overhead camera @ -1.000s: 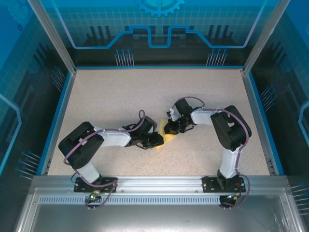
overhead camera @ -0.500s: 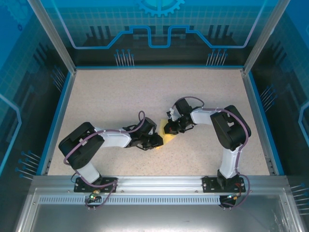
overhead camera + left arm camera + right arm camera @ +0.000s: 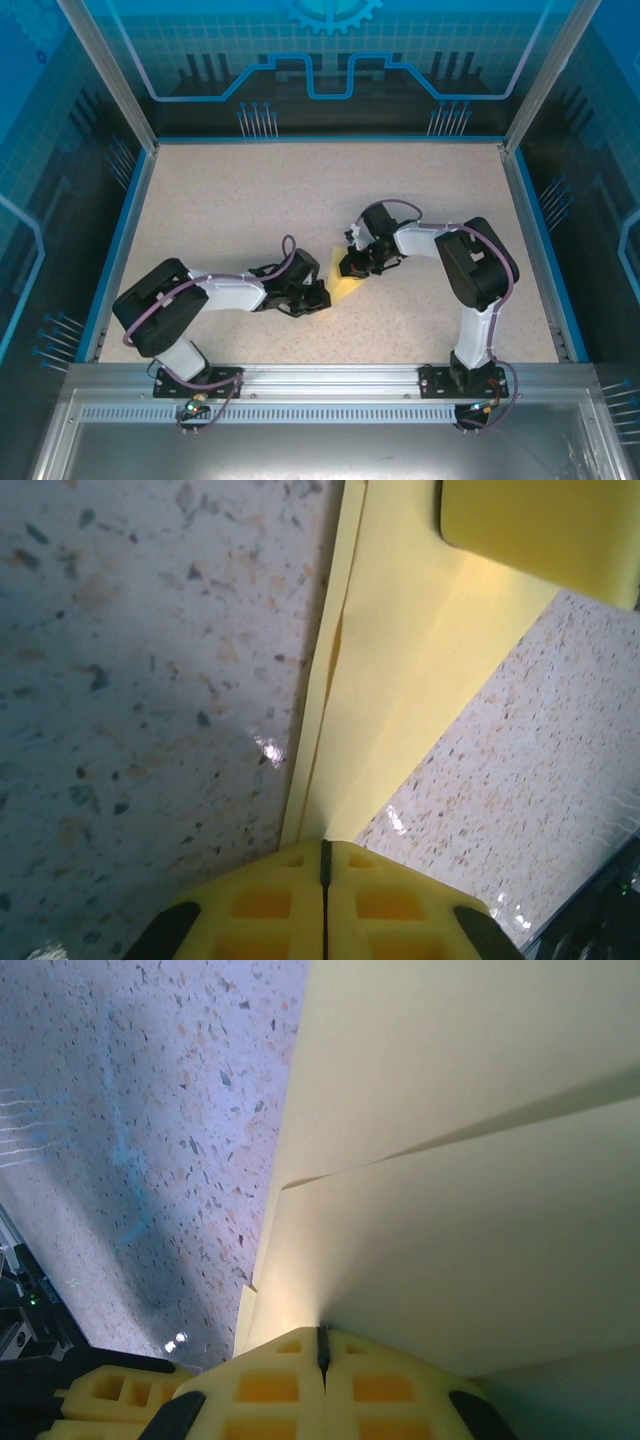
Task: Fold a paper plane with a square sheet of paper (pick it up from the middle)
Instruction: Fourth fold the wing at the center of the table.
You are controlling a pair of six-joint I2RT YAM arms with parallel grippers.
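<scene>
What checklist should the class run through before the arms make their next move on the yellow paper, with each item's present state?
1. Left gripper shut on the yellow paper: ok.
2. Right gripper shut on the same paper: ok.
3. Folded layers lie over one another with sharp edges: ok.
4. Paper lifted off the table: cannot tell.
5. Plane shape finished: cannot tell; from above, the grippers hide most of it.
</scene>
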